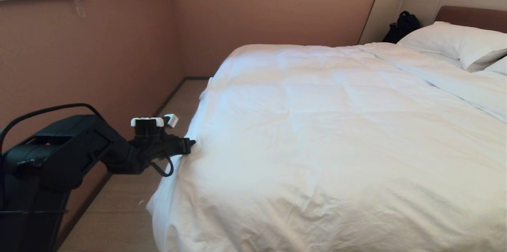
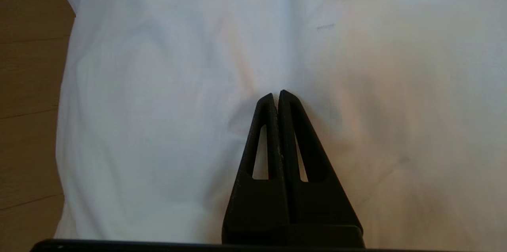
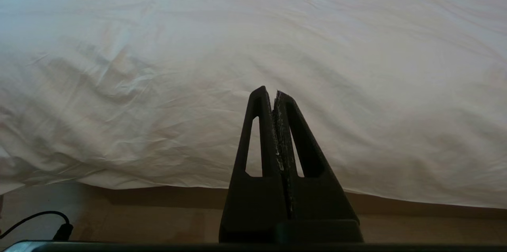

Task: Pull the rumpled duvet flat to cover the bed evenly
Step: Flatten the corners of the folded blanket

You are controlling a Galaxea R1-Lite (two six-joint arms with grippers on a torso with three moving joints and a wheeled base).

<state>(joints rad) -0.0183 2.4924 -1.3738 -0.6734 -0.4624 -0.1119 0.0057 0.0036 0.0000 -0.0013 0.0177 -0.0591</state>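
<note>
The white duvet lies spread over the bed and hangs over its left side and foot. My left gripper reaches level from the left and meets the duvet's hanging left side. In the left wrist view its fingers are shut, with the tips pressed against the duvet where a long fold runs away from them. No cloth shows between the fingers. In the right wrist view my right gripper is shut on nothing, hanging before the duvet's lower edge above the floor.
White pillows lie at the headboard, with a black bag beside them. A narrow strip of wooden floor runs between the bed's left side and the pink wall. A black cable lies on the floor.
</note>
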